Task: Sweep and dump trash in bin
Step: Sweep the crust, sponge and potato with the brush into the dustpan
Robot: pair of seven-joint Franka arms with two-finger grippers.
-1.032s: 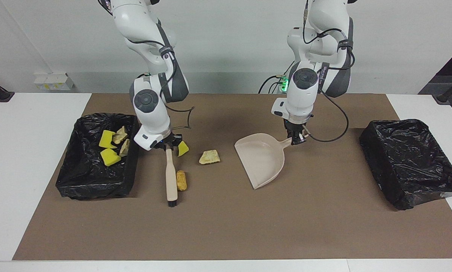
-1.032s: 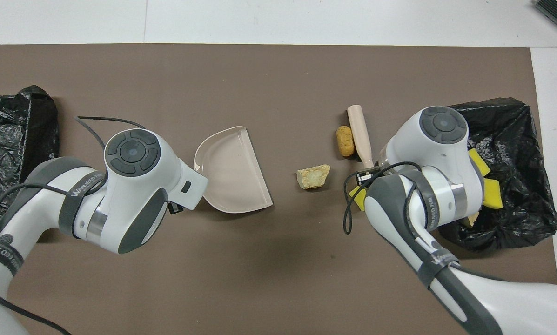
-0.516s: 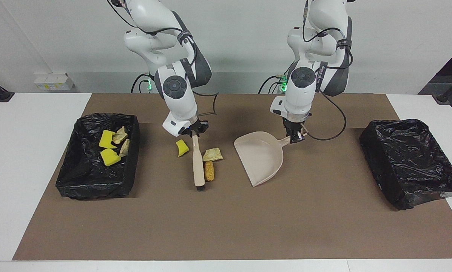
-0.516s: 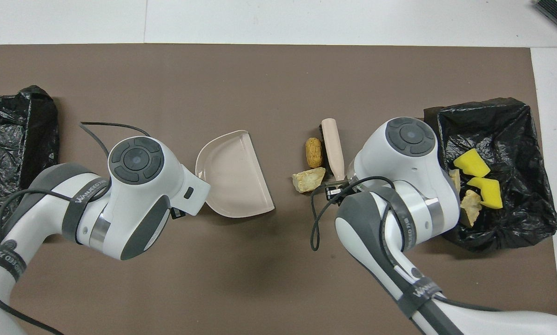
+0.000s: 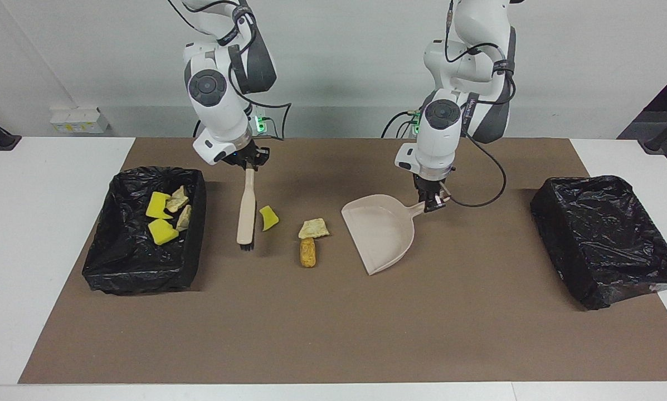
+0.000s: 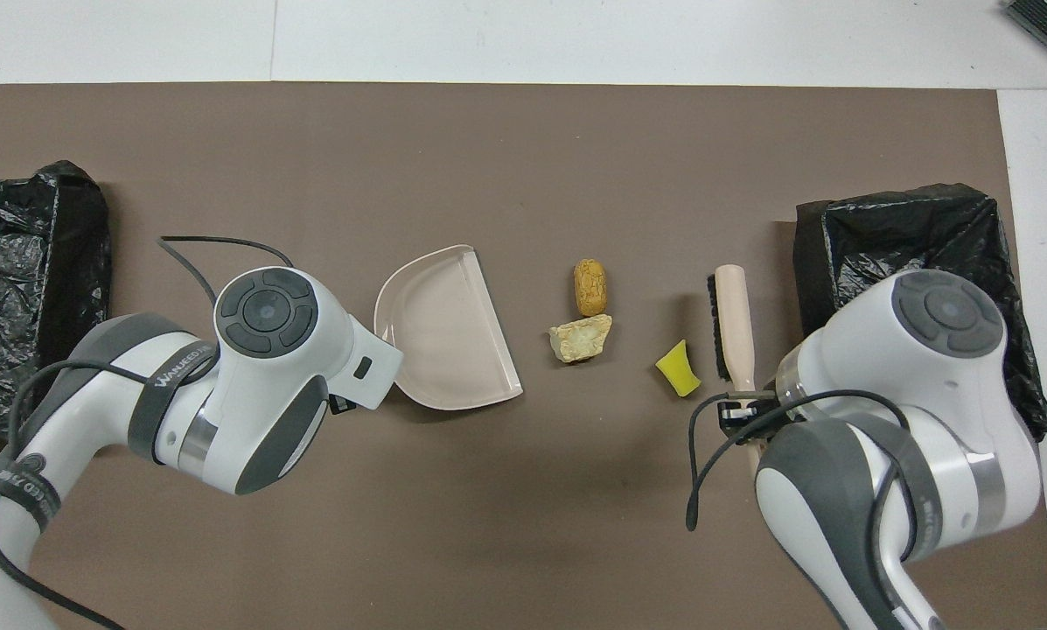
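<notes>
My right gripper [image 5: 247,162] is shut on the handle of the beige brush [image 5: 246,209], which points away from the robots between the bin [image 5: 144,267] and a yellow sponge bit [image 5: 268,218]. A pale beige chunk [image 5: 313,228] and a golden-brown roll [image 5: 308,253] touch each other on the mat, between the sponge bit and the dustpan. My left gripper [image 5: 432,203] is shut on the handle of the beige dustpan [image 5: 380,231], whose open edge faces the trash. Yellow sponges and beige chunks [image 5: 163,214] lie in the bin. From overhead I see the brush [image 6: 733,324], sponge bit [image 6: 679,369], chunk [image 6: 581,338], roll [image 6: 589,287] and dustpan [image 6: 444,328].
A second black-lined bin [image 5: 606,239] stands at the left arm's end of the brown mat. From overhead, the right arm's wrist covers much of the first bin [image 6: 908,236], and the second bin [image 6: 16,262] is partly cut off.
The right gripper pushed the roll and chunk toward the dustpan, then carried the brush back past the yellow sponge bit to the bin side. The dustpan shifted slightly toward the trash.
</notes>
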